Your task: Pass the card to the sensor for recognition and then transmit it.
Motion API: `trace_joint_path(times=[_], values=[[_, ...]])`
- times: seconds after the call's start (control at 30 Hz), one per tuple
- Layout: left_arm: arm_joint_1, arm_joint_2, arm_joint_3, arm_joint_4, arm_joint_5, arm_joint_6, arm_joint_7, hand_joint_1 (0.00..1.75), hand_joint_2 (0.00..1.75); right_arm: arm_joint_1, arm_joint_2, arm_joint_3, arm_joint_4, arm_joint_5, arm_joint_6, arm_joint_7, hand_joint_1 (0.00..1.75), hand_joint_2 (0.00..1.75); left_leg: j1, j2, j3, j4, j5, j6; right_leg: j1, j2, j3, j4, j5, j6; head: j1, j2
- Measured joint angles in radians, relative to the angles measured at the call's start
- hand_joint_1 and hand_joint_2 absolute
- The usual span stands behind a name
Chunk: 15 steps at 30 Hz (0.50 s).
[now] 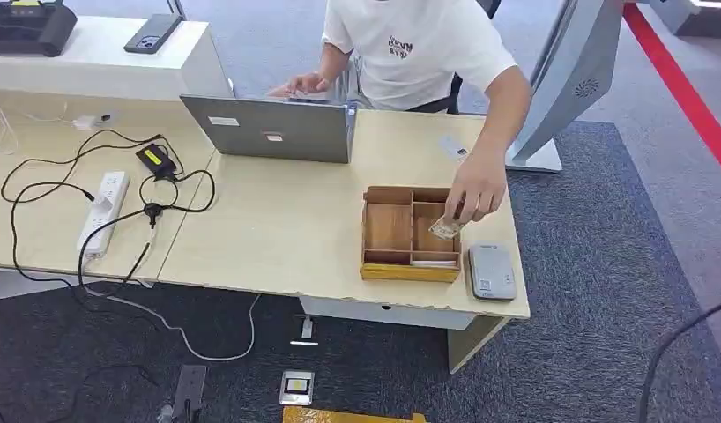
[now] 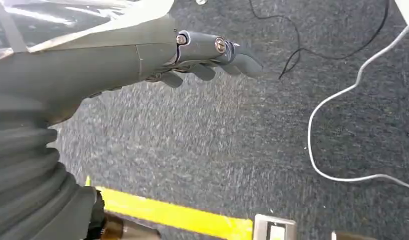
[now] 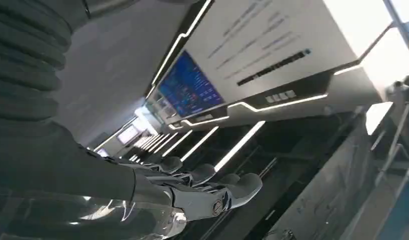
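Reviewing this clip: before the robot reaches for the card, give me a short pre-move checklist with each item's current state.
1. Left hand free: ok, fingers apart, nothing held, hanging over the carpet.
2. Right hand free: ok, fingers extended, nothing held.
3. Card free to take: not ok, the person's hand holds it at the wooden tray.
4. Sensor unobstructed: ok, it lies flat on the desk beside the tray, nothing on it.
5. Workspace free of people: not ok, the person's arm reaches over the tray.
6. Card's face orientation: cannot tell, too small.
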Motion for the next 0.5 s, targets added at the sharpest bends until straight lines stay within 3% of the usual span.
trace_joint_path(times=[0.2, 0.33, 0.5], values=[[0.004, -0.017, 0.009, 0.0, 0.049, 0.003, -0.003, 0.0, 1.75, 0.191, -0.015, -0.275, 0.006, 0.153, 0.0, 0.024, 0.0, 1.75, 0.001, 0.0, -0.001, -0.002, 0.0, 0.0, 0.0, 0.0, 0.0, 0.001, -0.001, 0.0, 0.0, 0.0], [0.001, -0.007, -0.001, 0.0, 0.042, -0.035, 0.088, 0.0, 1.75, 0.263, 0.01, -0.441, 0.038, 0.312, 0.0, 0.08, 0.0, 1.75, 0.002, 0.001, 0.0, -0.002, 0.0, 0.0, 0.001, 0.0, 0.0, 0.001, -0.001, 0.0, -0.001, 0.0], [-0.011, 0.029, -0.011, 0.0, 0.063, -0.075, 0.115, 0.0, 1.75, 0.349, 0.061, -0.524, 0.079, 0.444, 0.0, 0.201, 0.0, 1.75, 0.002, 0.001, 0.001, -0.003, 0.001, -0.001, 0.002, 0.0, 0.0, 0.001, -0.001, -0.001, -0.001, 0.0]])
